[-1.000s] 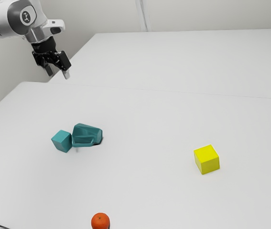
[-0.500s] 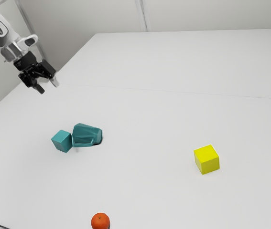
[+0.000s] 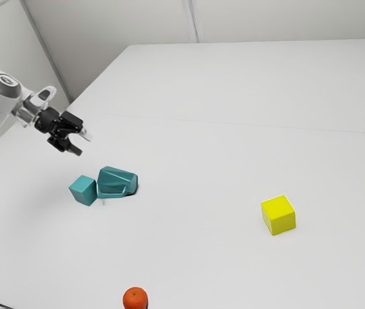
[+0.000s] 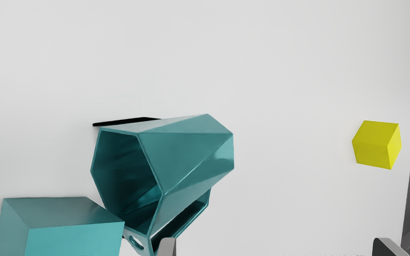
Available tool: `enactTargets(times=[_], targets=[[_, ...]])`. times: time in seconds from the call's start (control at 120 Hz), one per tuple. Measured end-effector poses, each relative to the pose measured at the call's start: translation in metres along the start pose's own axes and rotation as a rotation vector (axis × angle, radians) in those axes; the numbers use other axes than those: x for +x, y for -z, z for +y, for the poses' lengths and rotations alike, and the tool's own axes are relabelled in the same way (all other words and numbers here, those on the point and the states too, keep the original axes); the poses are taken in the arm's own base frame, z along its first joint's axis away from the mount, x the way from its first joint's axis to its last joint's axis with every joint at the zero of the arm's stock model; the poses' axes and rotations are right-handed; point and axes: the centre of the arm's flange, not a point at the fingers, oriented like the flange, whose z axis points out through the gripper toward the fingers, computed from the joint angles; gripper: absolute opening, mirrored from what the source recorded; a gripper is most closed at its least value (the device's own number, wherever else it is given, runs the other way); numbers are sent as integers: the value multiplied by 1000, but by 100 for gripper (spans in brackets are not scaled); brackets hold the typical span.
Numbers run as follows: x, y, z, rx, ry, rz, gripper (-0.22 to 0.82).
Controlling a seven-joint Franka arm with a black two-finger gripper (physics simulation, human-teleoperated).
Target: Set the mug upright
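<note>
White table [image 3: 195, 251], mug [image 4: 187, 156] on its side, below and ahead of the open hand [image 3: 83, 145].

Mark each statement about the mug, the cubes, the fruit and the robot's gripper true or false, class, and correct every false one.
1. The mug lies on its side. True.
2. The mug's mouth points to the exterior view's right. False: it points to that view's left, away from the yellow cube.
3. The teal cube is nearer the mug than the yellow cube is. True.
4. The orange sits between the two cubes. False: the orange is by the exterior view's bottom edge, closer to that camera than either cube.
5. The gripper is open. True.
</note>
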Motion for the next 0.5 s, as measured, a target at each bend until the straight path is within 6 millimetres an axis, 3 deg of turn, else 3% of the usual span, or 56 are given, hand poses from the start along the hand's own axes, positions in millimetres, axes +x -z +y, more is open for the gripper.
enactTargets(times=[0.192,0.5], targets=[[0,-16,-37,-32,9,-10,60],[10,-26,-65,-47,-31,4,60]])
